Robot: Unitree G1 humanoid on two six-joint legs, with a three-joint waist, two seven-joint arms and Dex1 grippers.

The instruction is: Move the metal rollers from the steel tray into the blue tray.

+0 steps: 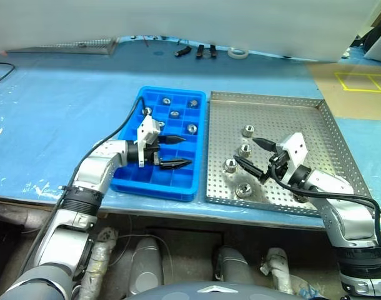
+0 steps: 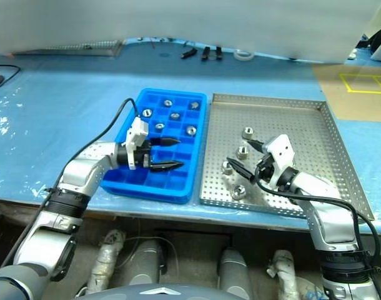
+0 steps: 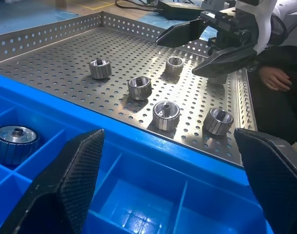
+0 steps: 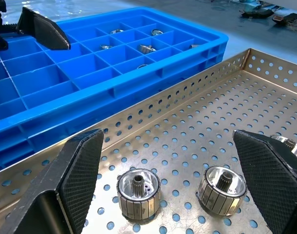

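Note:
The blue tray [image 1: 154, 179] lies left of centre, with several metal rollers [image 1: 174, 114] in its far compartments. My left gripper [image 1: 187, 150] hovers open over the tray's near right part, pointing at the steel tray [image 1: 296, 112]. Several metal rollers [image 1: 230, 165] stand on the steel tray's perforated floor near its left side. My right gripper [image 1: 244, 150] is open just above them, pointing left, one finger on each side of a roller [image 1: 245, 150] as seen from above. Two rollers [image 4: 138, 193] sit between its fingers [image 4: 80, 165] in the right wrist view. Neither gripper holds anything.
Black tools [image 1: 200, 51] and a white tape roll [image 1: 238, 53] lie at the table's far edge. A black cable [image 1: 125, 122] runs over the table to my left wrist. A person's hand [image 3: 272, 78] shows beyond the steel tray's rim. The table's front edge is close under both trays.

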